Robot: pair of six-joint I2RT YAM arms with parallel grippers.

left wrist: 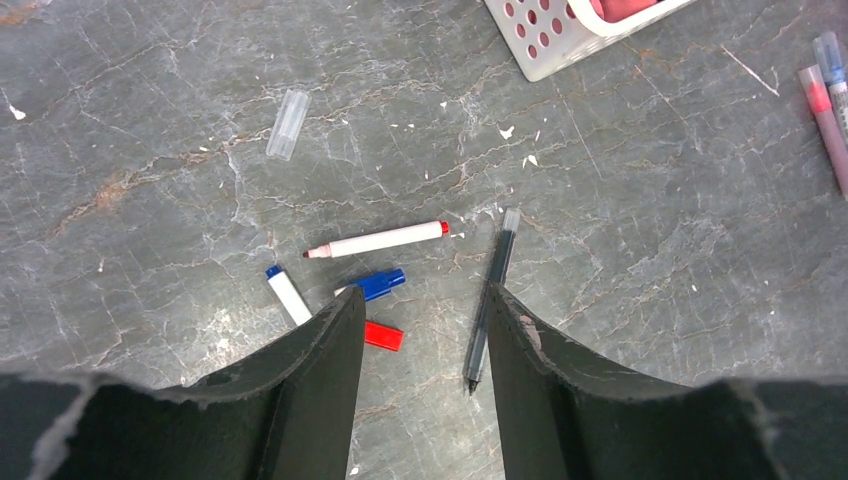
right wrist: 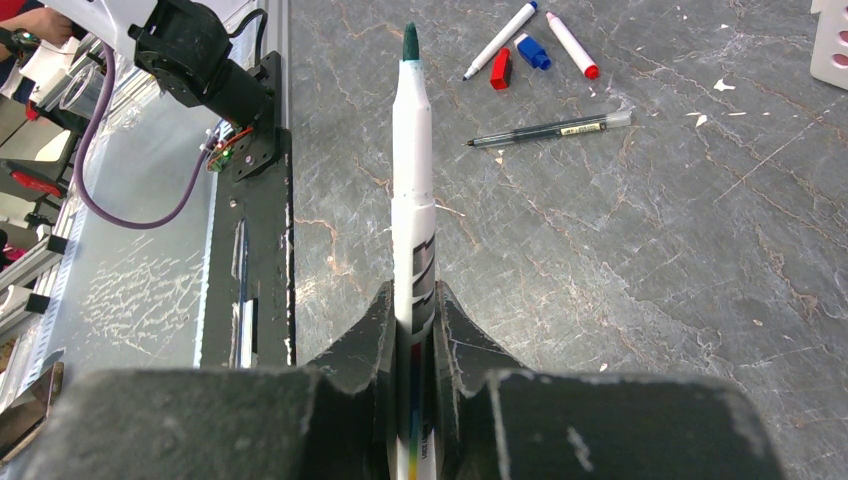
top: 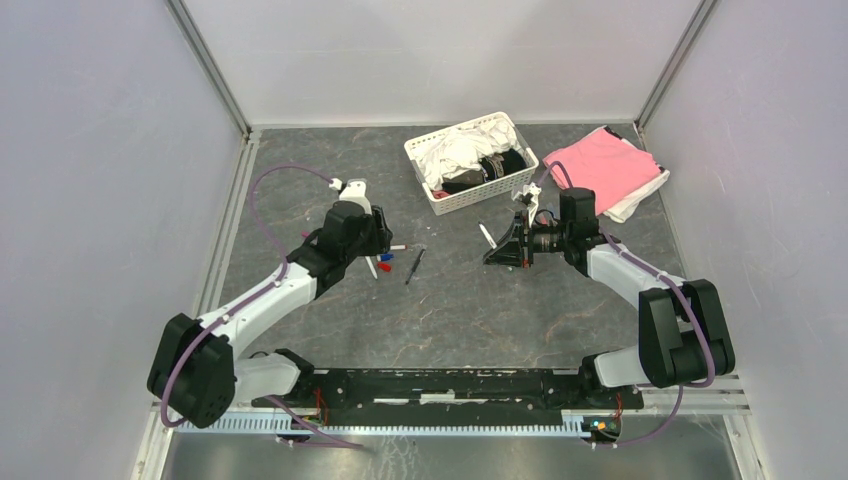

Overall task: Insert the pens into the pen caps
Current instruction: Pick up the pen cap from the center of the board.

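R gripper (right wrist: pixel 415 330) clamps green-tipped white marker (right wrist: pixel 412 180), uncapped; L gripper (left wrist: pixel 425 310) jaws apart, empty, above red cap (left wrist: pixel 383 336), blue cap (left wrist: pixel 381 284); red-ended pen (left wrist: pixel 378 240), dark pen (left wrist: pixel 491 295) adjacent; we judge none capped yet.

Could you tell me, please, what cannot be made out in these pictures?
Right wrist: the white marker's rear end is buried in the right gripper.
Left wrist: the blue-ended pen's lower part is behind the left gripper; two pens are cut by the right edge.
Top: the caps are too small to show which end is open.
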